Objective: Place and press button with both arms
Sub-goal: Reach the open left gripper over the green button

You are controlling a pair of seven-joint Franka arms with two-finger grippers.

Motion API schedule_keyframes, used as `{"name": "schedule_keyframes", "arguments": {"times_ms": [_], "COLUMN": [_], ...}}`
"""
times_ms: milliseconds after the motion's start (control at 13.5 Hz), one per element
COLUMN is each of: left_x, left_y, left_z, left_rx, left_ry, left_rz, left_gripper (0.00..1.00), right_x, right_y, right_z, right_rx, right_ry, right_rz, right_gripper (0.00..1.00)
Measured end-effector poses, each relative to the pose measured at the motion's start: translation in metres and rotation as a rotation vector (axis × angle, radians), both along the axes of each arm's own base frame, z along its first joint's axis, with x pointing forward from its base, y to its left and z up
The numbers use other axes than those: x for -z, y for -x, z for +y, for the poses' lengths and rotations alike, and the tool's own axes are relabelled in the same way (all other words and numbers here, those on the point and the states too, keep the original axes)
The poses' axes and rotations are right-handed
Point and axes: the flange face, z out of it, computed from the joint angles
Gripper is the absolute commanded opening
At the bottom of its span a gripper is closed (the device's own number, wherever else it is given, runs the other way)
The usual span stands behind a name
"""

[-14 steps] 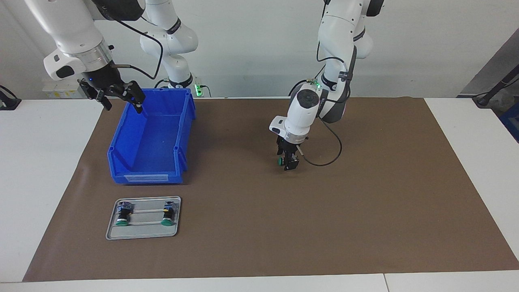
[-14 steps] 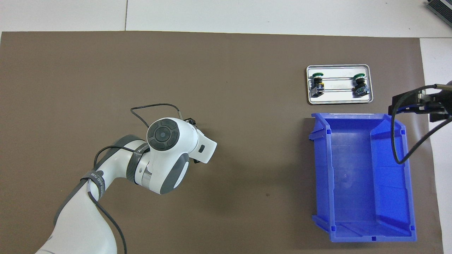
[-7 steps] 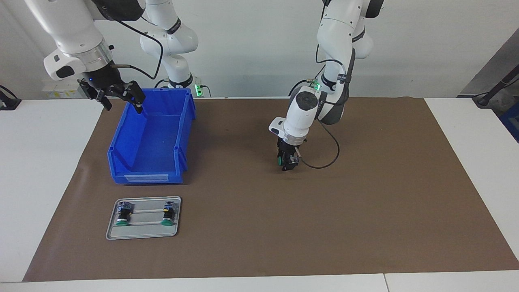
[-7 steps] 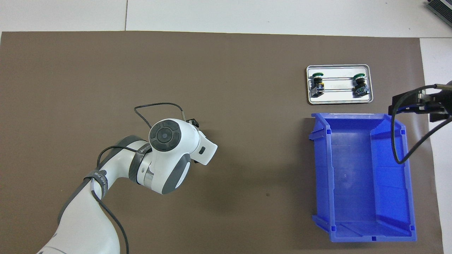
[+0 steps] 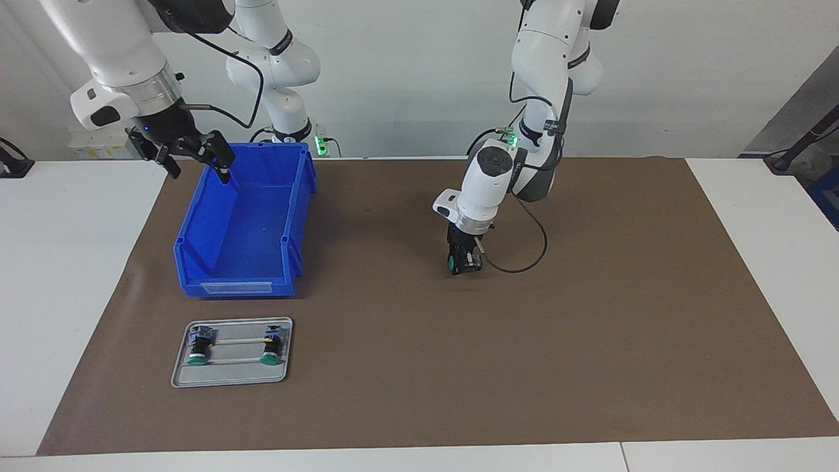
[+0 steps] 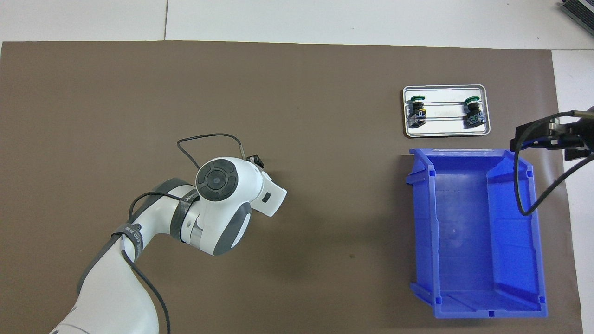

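1. Green-capped button (image 5: 453,263): you have it lying on its side in the left claw (image 5: 464,262), low over the brown mat (image 5: 590,328) mid-table; the fingers are clenched around its body.
2. Your right claw (image 5: 193,152) waits with fingers spread, raised over the blue bin (image 5: 242,229).
3. Two more buttons sit in the metal tray (image 5: 231,379), farther from the robots than the bin.

No text, brand or number can be read anywhere. A pale label strip (image 5: 236,286) is seen on the blue bin (image 5: 196,229), but its print cannot be made out.
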Motion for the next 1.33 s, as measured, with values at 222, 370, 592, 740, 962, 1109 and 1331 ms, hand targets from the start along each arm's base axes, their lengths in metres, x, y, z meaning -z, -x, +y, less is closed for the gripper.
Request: {"name": "schedule_keyframes", "arguments": {"times_ms": [222,370,592,740,962,1109,1331], "left_x": [-0.013,-0.037,-0.073,-0.084,-0.087,-0.090,-0.079], "left_y": [-0.024,-0.056,-0.098,-0.108,-0.112,-0.113,-0.100], "left_z": [0.019,0.046,0.094,0.120,0.160,0.198,0.232], "left_rx": [-0.052,-0.143,-0.286,-0.317,-0.294,-0.262,-0.213], "left_ry": [0.016,0.058,0.210,0.313,0.431,0.512,0.591], "left_rz": [-0.021,-0.008,0.025,0.042,0.113,0.148,0.153], "left_gripper": [0.06,0.07,0.07,0.07,0.07,0.07,0.07], "right_x": [0.000,0.000,0.000,0.000,0.000,0.000,0.000], "right_y": [0.000,0.000,0.000,0.000,0.000,0.000,0.000], "right_z": [0.000,0.000,0.000,0.000,0.000,0.000,0.000], "right_rx": [0.000,0.000,0.000,0.000,0.000,0.000,0.000], "right_ry": [0.000,0.000,0.000,0.000,0.000,0.000,0.000], "right_rz": [0.000,0.000,0.000,0.000,0.000,0.000,0.000], "right_gripper": [1.00,1.00,1.00,1.00,1.00,1.00,1.00]}}
